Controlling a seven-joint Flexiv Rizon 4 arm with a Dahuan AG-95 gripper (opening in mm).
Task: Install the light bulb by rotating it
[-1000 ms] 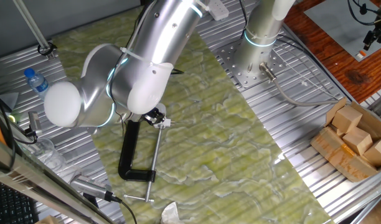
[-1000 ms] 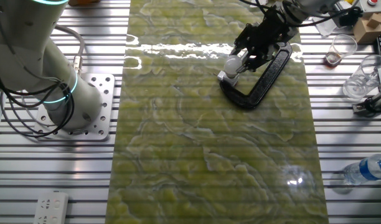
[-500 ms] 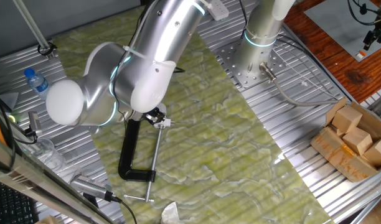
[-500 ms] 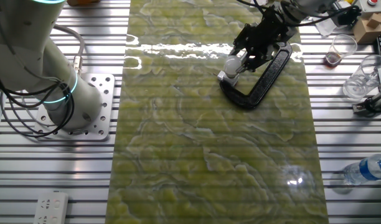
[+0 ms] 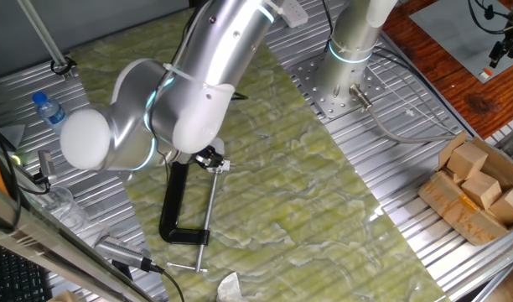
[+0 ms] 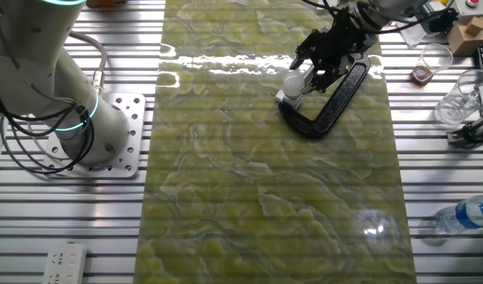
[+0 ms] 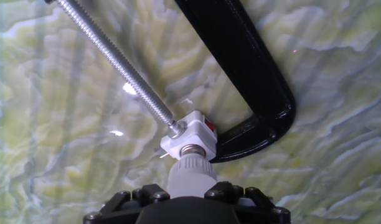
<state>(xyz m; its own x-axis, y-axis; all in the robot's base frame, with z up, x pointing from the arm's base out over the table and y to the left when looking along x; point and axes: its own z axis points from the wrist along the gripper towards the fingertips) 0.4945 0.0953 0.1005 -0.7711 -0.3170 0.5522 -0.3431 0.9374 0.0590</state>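
In one fixed view, the arm hides most of the work; only the black C-clamp point(image 5: 179, 211) on the green mat point(image 5: 290, 193) shows clearly.

In the other fixed view, the gripper point(image 6: 311, 72) is partly open around the light bulb point(image 6: 293, 82), which sits at the clamp's jaw.

In the hand view, the bulb's metal base meets the white socket block point(image 7: 190, 138). The thread seems engaged, but how deep cannot be told; more turning is probably left.
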